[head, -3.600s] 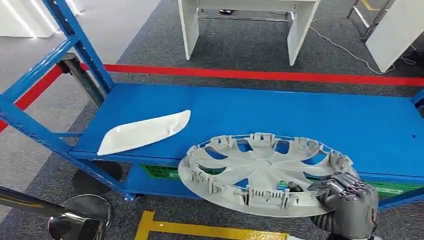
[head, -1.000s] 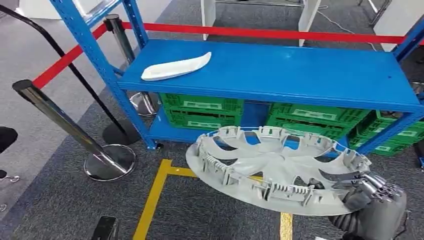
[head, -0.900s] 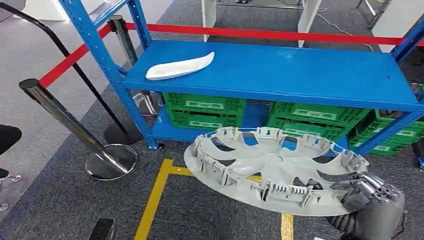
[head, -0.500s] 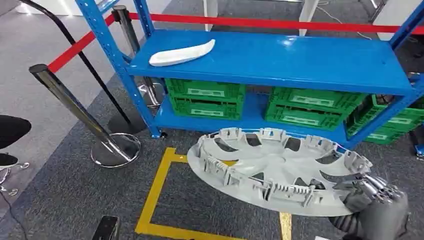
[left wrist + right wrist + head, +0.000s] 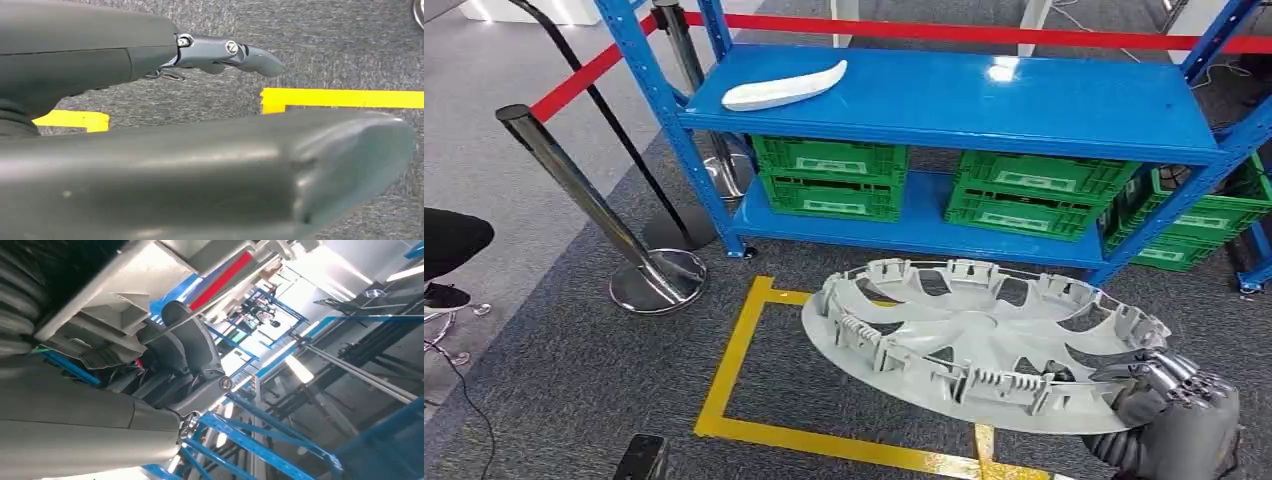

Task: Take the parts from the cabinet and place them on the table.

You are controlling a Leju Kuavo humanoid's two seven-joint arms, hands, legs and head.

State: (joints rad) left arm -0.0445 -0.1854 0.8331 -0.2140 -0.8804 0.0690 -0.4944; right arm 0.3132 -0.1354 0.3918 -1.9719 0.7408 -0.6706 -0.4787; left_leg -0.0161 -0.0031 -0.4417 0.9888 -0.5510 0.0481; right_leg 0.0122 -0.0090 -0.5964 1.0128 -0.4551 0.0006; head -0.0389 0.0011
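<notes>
Lower right of the head view: right hand (image 5: 1169,415) gripping the near rim of a grey wheel cover (image 5: 979,340), held tilted above grey carpet and yellow floor tape (image 5: 729,375). Left: chrome stanchion (image 5: 589,205). Beyond, upper frame: blue shelving rack (image 5: 944,95) bearing a white part (image 5: 784,87) above green crates (image 5: 829,177). Left hand (image 5: 200,150) empty, fingers extended.

Surroundings on grey carpet (image 5: 554,390) beside the blue shelving.
Green crates (image 5: 829,177) are seen side by side on the lower shelf, more of them (image 5: 1214,225) at its right end. A chrome stanchion (image 5: 589,205) is stood on a round base near the rack's front left corner, with a red belt (image 5: 579,85) running from another post behind. Yellow floor tape (image 5: 734,365) is laid as a corner on the carpet.
</notes>
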